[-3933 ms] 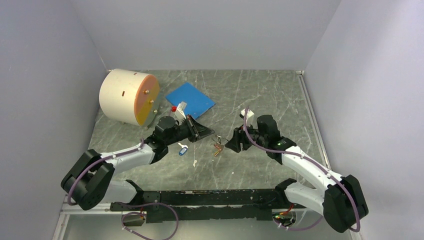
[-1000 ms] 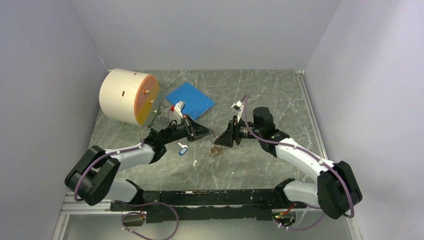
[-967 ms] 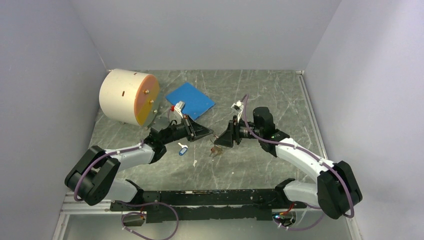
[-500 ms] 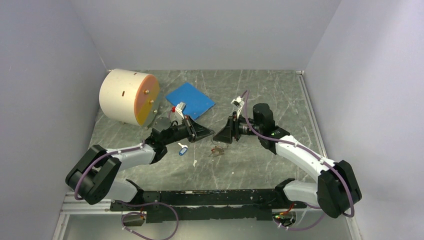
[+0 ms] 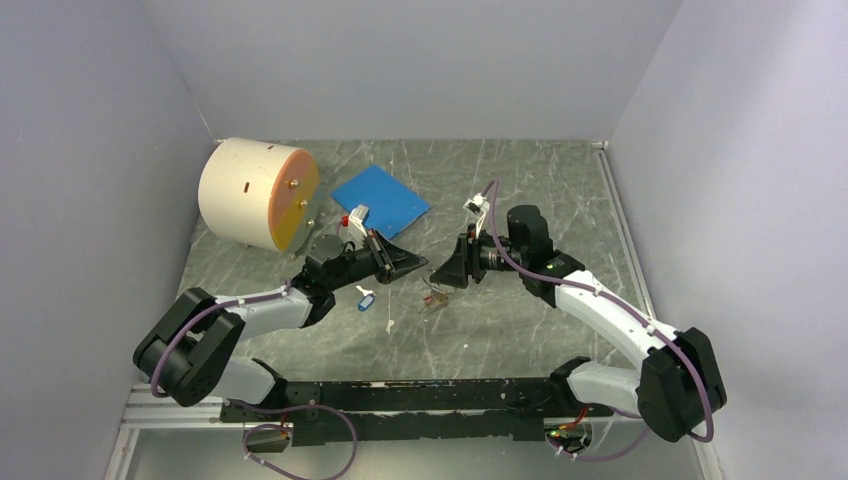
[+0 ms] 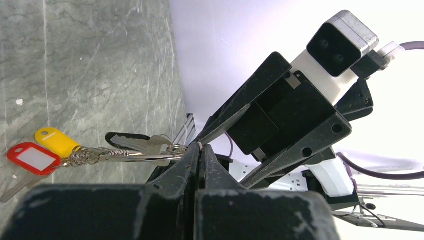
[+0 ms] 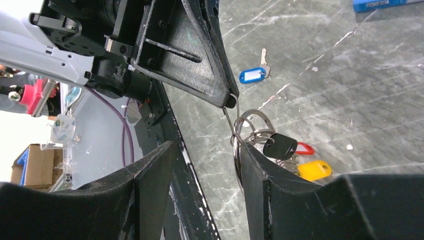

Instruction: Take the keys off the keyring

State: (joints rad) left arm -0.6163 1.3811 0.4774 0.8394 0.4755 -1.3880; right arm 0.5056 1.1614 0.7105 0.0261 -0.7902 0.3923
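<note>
Left gripper was clenched on the keyring, held between the two arms. The keys hung from it with a red tag and a yellow tag. The right gripper stood released, just beside the ring.

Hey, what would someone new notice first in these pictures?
Mid-table, the left gripper is shut on the keyring, with the keys, a red tag and a yellow tag bunched on it, nose to nose with the open right gripper. At the back left, a big cream cylinder lies on its side.
</note>
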